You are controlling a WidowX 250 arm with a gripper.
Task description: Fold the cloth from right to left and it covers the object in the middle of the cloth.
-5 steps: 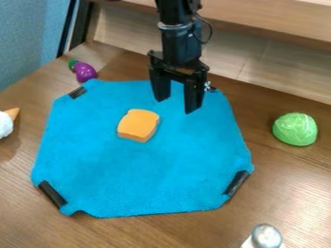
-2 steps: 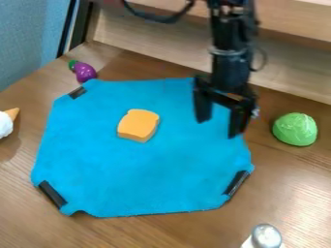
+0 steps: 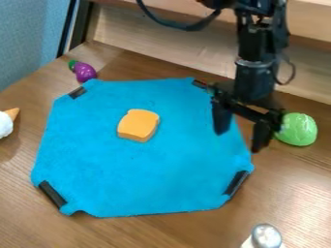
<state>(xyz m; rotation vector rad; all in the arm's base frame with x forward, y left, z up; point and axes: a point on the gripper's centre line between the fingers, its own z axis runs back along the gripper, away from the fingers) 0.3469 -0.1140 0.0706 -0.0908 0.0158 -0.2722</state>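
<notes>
Tool point(image 3: 239, 142) hangs wide, right edge of the cloth point(image 3: 148, 167) seemingly beneath it; best drop straight, pinch shallowly.

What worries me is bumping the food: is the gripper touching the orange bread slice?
Apart. The camera view shows blue cloth between the orange bread slice and the gripper, which hangs at the cloth's right edge.
</notes>
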